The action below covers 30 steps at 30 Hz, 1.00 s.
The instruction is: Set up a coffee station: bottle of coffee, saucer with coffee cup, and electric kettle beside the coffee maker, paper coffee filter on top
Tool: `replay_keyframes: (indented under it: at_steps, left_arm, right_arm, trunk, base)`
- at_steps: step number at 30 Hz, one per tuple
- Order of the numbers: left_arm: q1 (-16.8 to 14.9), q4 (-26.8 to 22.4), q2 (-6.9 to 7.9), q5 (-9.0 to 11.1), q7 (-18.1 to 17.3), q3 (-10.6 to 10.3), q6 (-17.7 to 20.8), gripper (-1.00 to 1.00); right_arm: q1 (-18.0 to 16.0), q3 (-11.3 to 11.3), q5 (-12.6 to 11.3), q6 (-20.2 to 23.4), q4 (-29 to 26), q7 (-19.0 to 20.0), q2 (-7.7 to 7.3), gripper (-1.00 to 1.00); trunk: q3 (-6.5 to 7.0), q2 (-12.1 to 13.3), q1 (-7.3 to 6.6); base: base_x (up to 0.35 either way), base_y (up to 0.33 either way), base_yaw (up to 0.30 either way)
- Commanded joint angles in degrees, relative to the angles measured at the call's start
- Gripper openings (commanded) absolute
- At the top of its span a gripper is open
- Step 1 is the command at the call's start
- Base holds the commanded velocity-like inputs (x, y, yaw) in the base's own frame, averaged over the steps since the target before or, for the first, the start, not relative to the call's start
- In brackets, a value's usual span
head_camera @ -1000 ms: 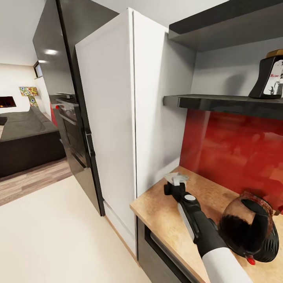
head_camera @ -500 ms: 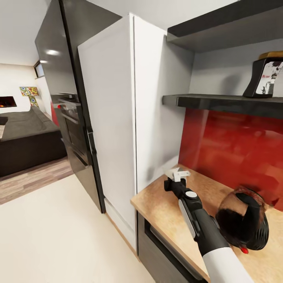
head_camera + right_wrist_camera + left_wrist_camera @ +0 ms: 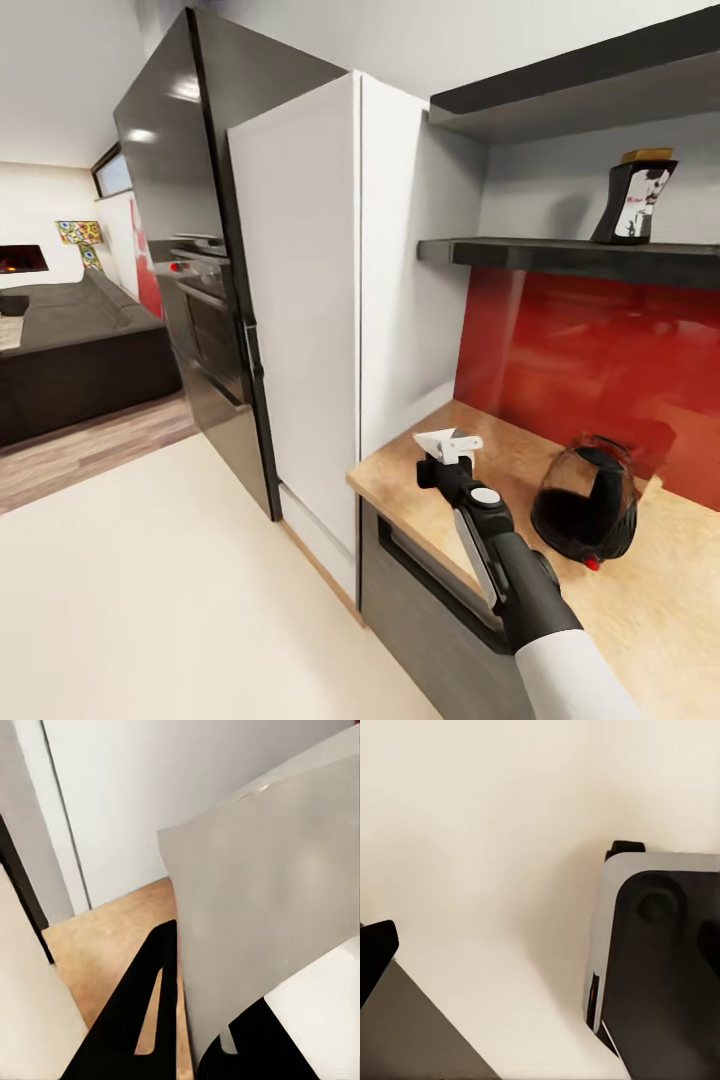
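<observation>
From the head camera, the right hand [image 3: 447, 446] reaches out over the near end of the light wood-grain bench [image 3: 640, 610], its fingers pinching the paper coffee filter [image 3: 443, 441], a small white folded piece held above the bench surface. Just beside the arm, further along the bench, the electric kettle [image 3: 585, 497] stands upright, dark glass body and black handle showing, a red spot at its base. Above, on the kitchen shelf [image 3: 580, 256] against the red backsplash [image 3: 590, 350], stands the bottle of coffee [image 3: 634, 198], dark with a yellow lid and white label. A tall white cabinet [image 3: 330, 330] and a black oven column [image 3: 195, 280] stand off the bench's end. In the left wrist camera, cream floor [image 3: 495, 870] and part of the robot's grey-and-black base [image 3: 660, 967] appear; whether the left hand is spread or pressed together cannot be told. In the right wrist camera, the filter [image 3: 262, 915] looms as a pale grey sheet clamped beside a black finger [image 3: 139, 1020], with the bench [image 3: 112, 937] and white cabinet behind.
</observation>
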Motion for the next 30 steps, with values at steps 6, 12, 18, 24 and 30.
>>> replay_keyframes:
  at_steps: [6,12,18,24,30]
  left_arm:
    - [0.0,0.0,-0.21,-0.1,0.0,0.1,-0.1,1.00]
    - [0.0,0.0,-0.37,-0.2,0.1,0.1,-0.1,1.00]
    - [0.0,-0.1,-0.66,-0.2,0.1,0.1,-0.2,1.00]
    - [0.0,-0.1,-0.67,-0.1,0.1,0.2,-0.2,1.00]
    - [0.0,-0.1,-0.67,-0.1,0.0,0.2,-0.1,1.00]
  right_arm:
    - [0.0,0.0,-0.1,0.3,-0.1,-0.1,0.00,-1.00]
    - [0.0,0.0,-0.1,0.3,-0.1,-0.1,0.00,-1.00]
    - [0.0,0.0,-0.1,0.3,-0.1,-0.1,0.00,-1.00]
    - [0.0,0.1,-0.1,0.2,0.0,0.0,0.00,-1.00]
    - [0.3,2.2,-0.1,-0.1,2.8,0.6,-0.08,-1.00]
  trunk:
    - [-0.13,-0.1,-0.01]
    - [-0.13,-0.1,-0.01]
    - [-0.13,-0.1,-0.01]
    - [-0.13,-0.1,-0.01]
    - [-0.13,-0.1,-0.01]
  base:
    - [-0.336,0.020,0.000]
    - [-0.337,0.002,-0.016]
    - [-0.336,0.000,-0.217]
    - [-0.227,0.000,-0.232]
    - [-0.013,0.000,-0.026]
